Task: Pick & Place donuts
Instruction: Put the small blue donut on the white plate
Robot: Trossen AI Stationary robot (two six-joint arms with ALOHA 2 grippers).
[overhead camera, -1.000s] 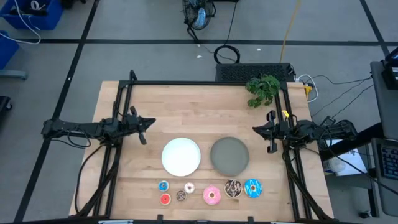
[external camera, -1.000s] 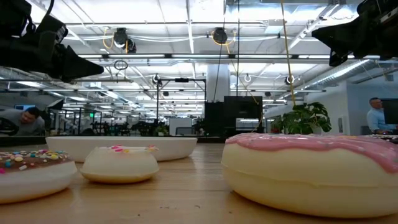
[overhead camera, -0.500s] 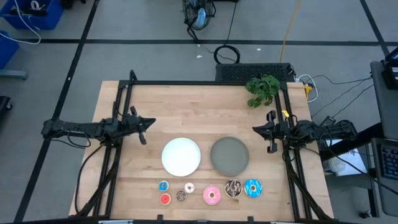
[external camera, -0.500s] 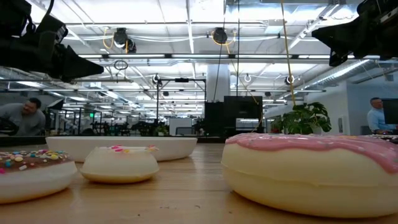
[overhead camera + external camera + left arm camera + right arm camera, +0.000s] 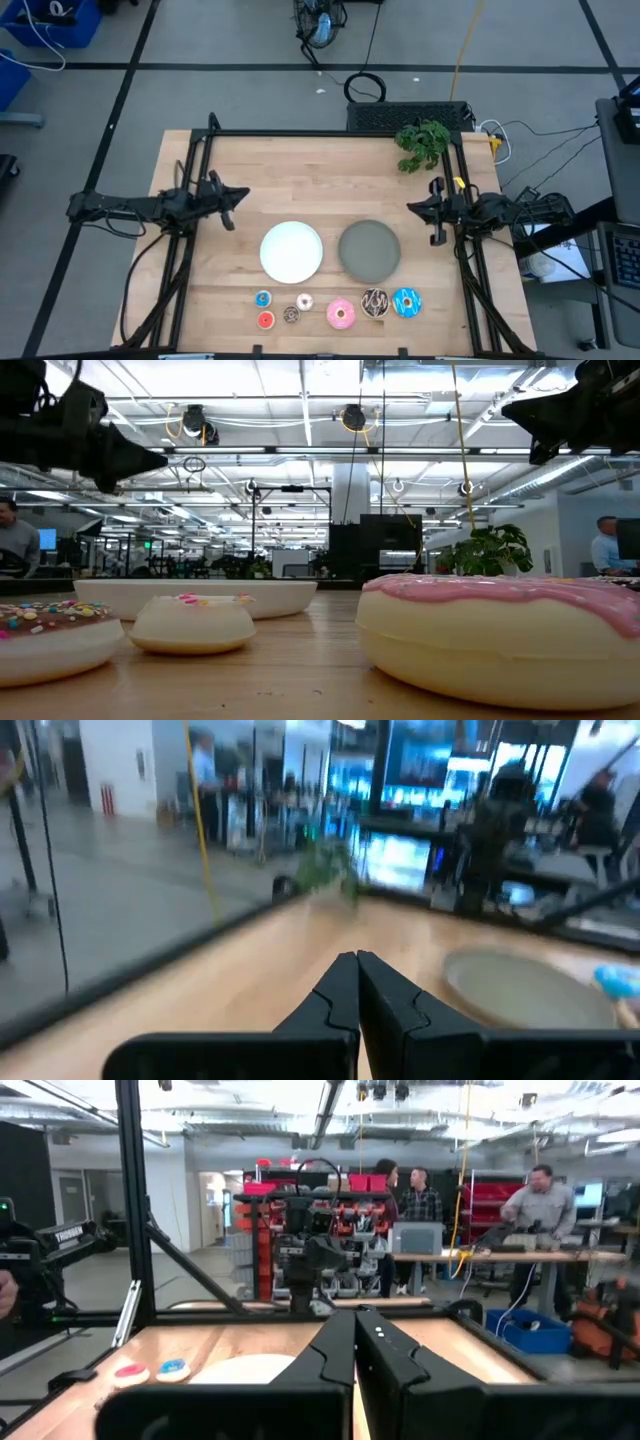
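Seven toy donuts lie flat in a row along the table's near edge: tiny blue [image 5: 263, 298], red [image 5: 265, 320], brown [image 5: 291, 315] and white-pink [image 5: 305, 302], then larger pink [image 5: 341, 315], chocolate with sprinkles [image 5: 375, 302] and bright blue [image 5: 406, 302]. The low view shows the brown [image 5: 45, 635], white-pink [image 5: 193, 623] and pink [image 5: 500, 635] ones close up. My left gripper [image 5: 240, 200] hovers shut above the table's left side, my right gripper [image 5: 418, 210] shut above its right side. Both are far from the donuts.
A white plate [image 5: 291, 251] and a grey plate [image 5: 369, 250] sit side by side mid-table, behind the donut row. A green plant [image 5: 423, 143] stands at the far right corner. Black frame rails run along both sides. People move in the room beyond.
My left gripper has shifted slightly in the air and turned a little, staying shut; its wrist view is blurred. My right gripper and the donuts have kept still.
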